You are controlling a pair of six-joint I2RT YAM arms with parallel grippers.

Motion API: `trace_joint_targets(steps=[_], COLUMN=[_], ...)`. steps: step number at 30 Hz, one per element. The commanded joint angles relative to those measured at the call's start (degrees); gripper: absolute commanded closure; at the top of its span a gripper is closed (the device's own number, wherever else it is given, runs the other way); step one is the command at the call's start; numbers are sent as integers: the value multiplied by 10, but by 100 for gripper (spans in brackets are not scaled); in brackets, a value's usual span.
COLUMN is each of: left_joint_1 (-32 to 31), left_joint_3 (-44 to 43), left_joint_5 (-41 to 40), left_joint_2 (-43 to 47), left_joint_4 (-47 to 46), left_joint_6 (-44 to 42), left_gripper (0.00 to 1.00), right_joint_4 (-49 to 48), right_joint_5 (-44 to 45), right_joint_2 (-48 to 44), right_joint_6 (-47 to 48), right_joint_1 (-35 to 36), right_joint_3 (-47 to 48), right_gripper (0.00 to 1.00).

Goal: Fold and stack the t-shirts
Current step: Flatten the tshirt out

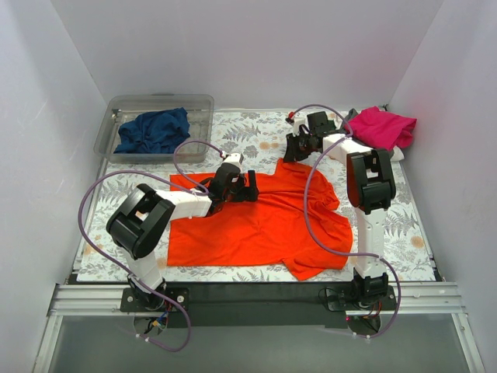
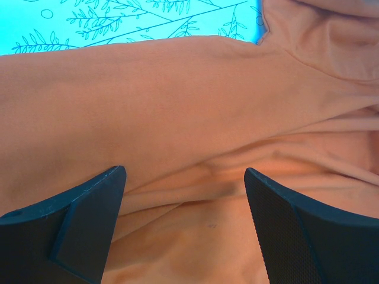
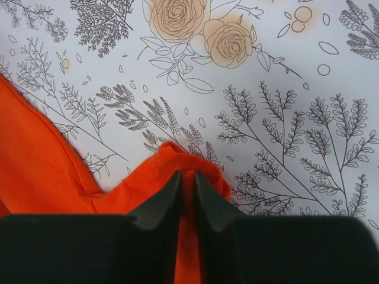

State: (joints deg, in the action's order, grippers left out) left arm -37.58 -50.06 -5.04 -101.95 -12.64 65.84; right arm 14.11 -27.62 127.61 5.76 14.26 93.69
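Nearest you, the orange-red t-shirt lay spread over the middle of the worktop. Its longer run went left to right and one side reached close to the near edge. Your left claw hung over the shirt's far-left part, jaws wide apart and holding nothing, with cloth directly beneath it. Farther back, your right claw was pinched almost closed on a small peak of the shirt's far edge, so the whole garment lay on its near side. I judged any fold would pull toward you. The navy t-shirt sat in the clear tub at the far-left corner, and the magenta t-shirt at the far-right corner. No brand or writing was legible.
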Motion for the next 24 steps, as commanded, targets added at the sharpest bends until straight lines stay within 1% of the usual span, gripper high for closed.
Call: trace_joint_targets(steps=[1, 3, 5, 14, 18, 21, 24], left_joint_1=[1, 1, 1, 1, 2, 15, 52], left_joint_3=[8, 4, 0, -14, -21, -17, 10], left_joint_5=[-17, -21, -23, -39, -53, -76, -81], left_joint_2=[18, 14, 12, 23, 29, 47, 91], left_joint_4=[24, 29, 32, 39, 48, 61, 70], left_joint_6=[-6, -8, -10, -16, -23, -27, -27], left_gripper=[25, 25, 25, 24, 23, 22, 22], right_joint_4=[8, 8, 8, 1, 0, 0, 0], right_joint_5=[18, 40, 65, 146, 162, 179, 201], right_joint_2=[-22, -29, -42, -122, -144, -155, -166], right_joint_6=[4, -1, -5, -8, -5, -7, -13], right_joint_1=[1, 1, 0, -2, -5, -6, -9], right_joint_3=[0, -2, -4, -32, -40, -48, -61], right_gripper=[92, 97, 98, 99, 99, 99, 99])
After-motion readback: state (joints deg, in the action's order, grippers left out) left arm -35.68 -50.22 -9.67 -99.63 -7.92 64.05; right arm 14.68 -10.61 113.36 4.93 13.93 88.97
